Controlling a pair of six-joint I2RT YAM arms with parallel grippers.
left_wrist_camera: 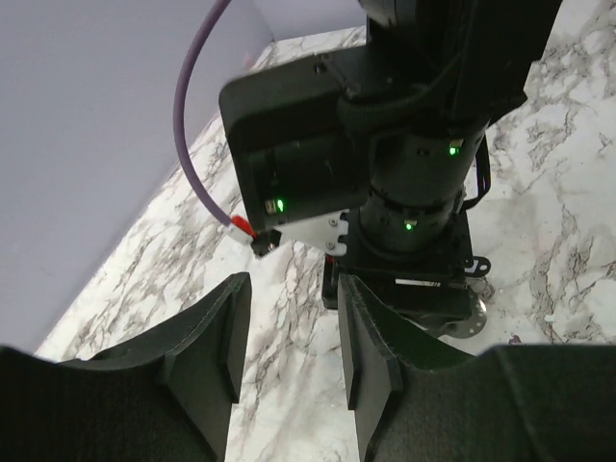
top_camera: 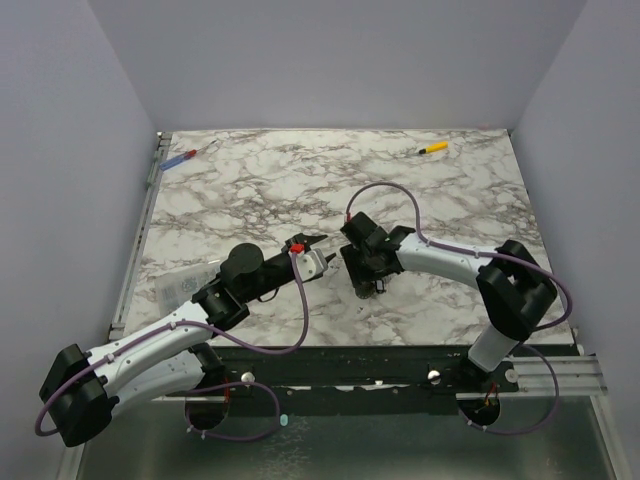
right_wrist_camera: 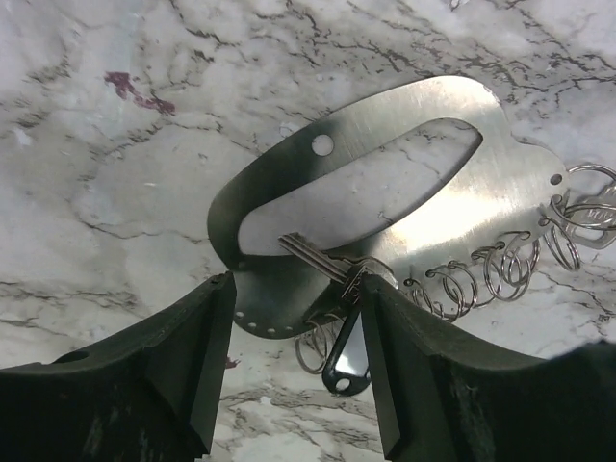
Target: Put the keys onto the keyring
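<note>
Right gripper [right_wrist_camera: 298, 285] hangs empty with jaws spread, right over the key [right_wrist_camera: 310, 255]. The key lies on the steel plate [right_wrist_camera: 462, 207], slanting across the gap, with keyrings [right_wrist_camera: 450, 285] just beside it. Left gripper [left_wrist_camera: 294, 289], also spread and empty, sits farther off.

In the right wrist view, the wire rings [right_wrist_camera: 577, 207] are cut off by the right edge, and the near rim of the steel plate [right_wrist_camera: 404, 125] shows between the fingers [right_wrist_camera: 183, 366]. From overhead, the rings and the key [right_wrist_camera: 316, 258] are hidden beneath the right gripper [top_camera: 368, 288].
</note>
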